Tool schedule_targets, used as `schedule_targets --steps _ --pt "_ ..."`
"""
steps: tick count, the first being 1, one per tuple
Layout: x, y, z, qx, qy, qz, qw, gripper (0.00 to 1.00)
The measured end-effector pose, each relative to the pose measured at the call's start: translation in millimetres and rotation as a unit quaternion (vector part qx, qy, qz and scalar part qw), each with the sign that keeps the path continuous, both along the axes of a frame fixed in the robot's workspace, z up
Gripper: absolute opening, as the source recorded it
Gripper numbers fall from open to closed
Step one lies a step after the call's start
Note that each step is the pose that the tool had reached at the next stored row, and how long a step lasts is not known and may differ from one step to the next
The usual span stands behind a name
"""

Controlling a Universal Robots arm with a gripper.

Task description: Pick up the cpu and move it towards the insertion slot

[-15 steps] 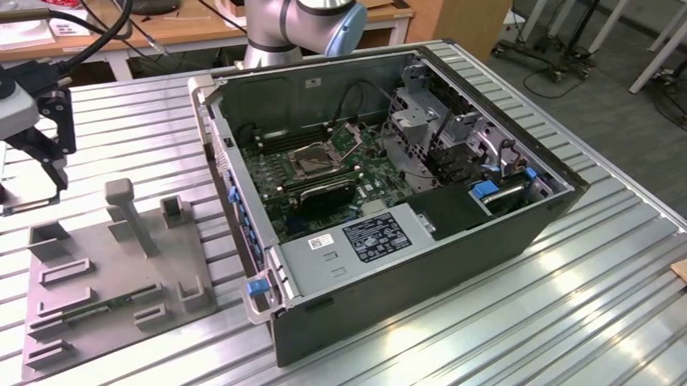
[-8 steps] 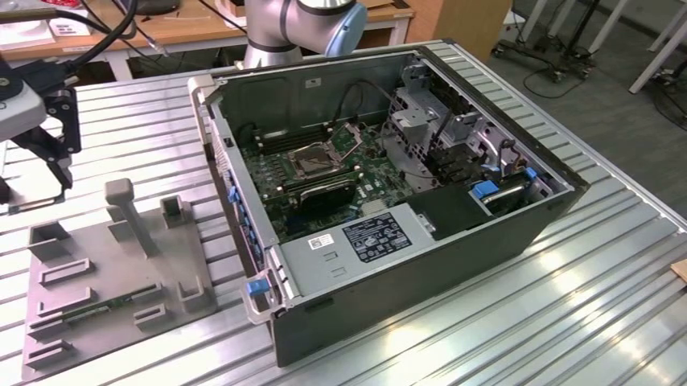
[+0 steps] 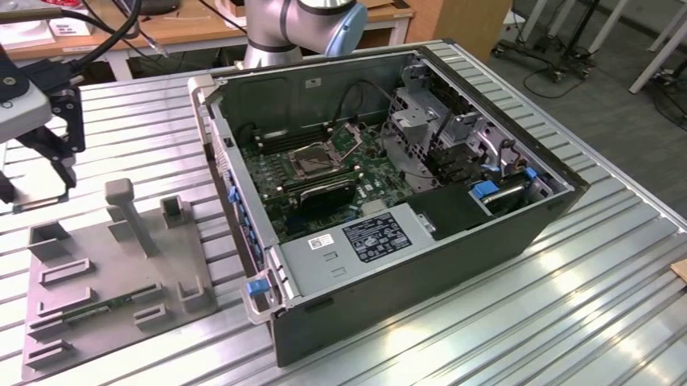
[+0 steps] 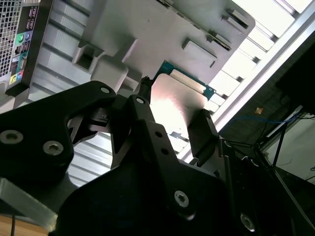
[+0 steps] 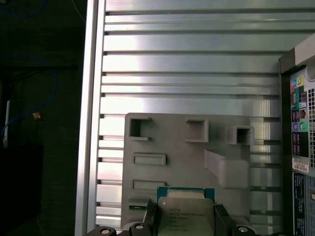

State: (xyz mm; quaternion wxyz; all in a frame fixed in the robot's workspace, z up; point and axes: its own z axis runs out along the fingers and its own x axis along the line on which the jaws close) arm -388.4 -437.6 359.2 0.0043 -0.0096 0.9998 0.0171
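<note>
The cpu [image 5: 186, 209] is a flat square chip with a silvery top and a green edge, and my gripper [image 5: 186, 222] is shut on it, one black finger on each side. In the second wrist view the cpu [image 4: 177, 103] hangs between the fingers [image 4: 142, 110] above the grey plastic tray [image 4: 147, 29]. In the exterior view my gripper [image 3: 38, 169] hovers at the far left over the tray [image 3: 108, 273]. The insertion slot [image 3: 311, 161], a square socket with a silver frame, lies on the green motherboard inside the open computer case [image 3: 451, 241], well to the exterior view's right of my gripper.
The tray carries upright grey posts [image 3: 124, 213] and a thin green memory stick [image 3: 102, 308]. The case's near wall [image 3: 231, 185] stands between tray and motherboard. The ribbed metal table [image 3: 516, 322] ends close beyond the tray [image 5: 93, 123]. The arm's base [image 3: 290, 32] stands behind the case.
</note>
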Motion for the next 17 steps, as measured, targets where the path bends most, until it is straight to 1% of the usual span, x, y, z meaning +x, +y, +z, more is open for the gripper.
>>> schedule_targets --steps 17 --pt "6.1 0.0 0.0 0.0 0.0 0.0 1.0 0.54"
